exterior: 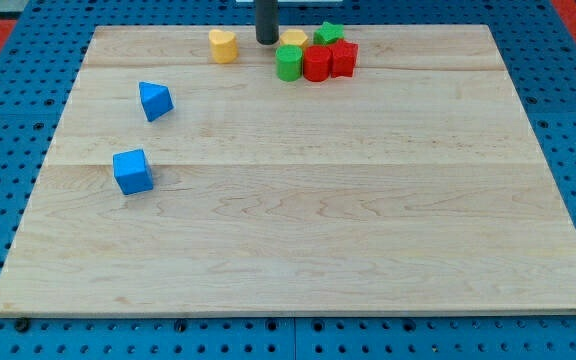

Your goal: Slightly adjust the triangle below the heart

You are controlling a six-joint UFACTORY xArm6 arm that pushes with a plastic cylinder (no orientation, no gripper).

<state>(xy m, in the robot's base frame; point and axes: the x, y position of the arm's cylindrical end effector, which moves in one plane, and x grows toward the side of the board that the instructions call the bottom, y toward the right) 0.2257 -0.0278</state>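
A yellow heart (224, 45) lies near the board's top edge, left of centre. A blue triangle (154, 100) lies below it and to its left. My tip (267, 40) stands at the top of the board between the yellow heart and a second yellow block (293, 39). It is far up and to the right of the blue triangle, touching no block that I can tell.
A blue cube (133, 171) lies below the triangle at the view's left. A tight cluster sits right of the tip: a green cylinder (288, 63), two red blocks (317, 64) (343, 58) and a green block (329, 33). The wooden board (298, 220) rests on a blue pegboard.
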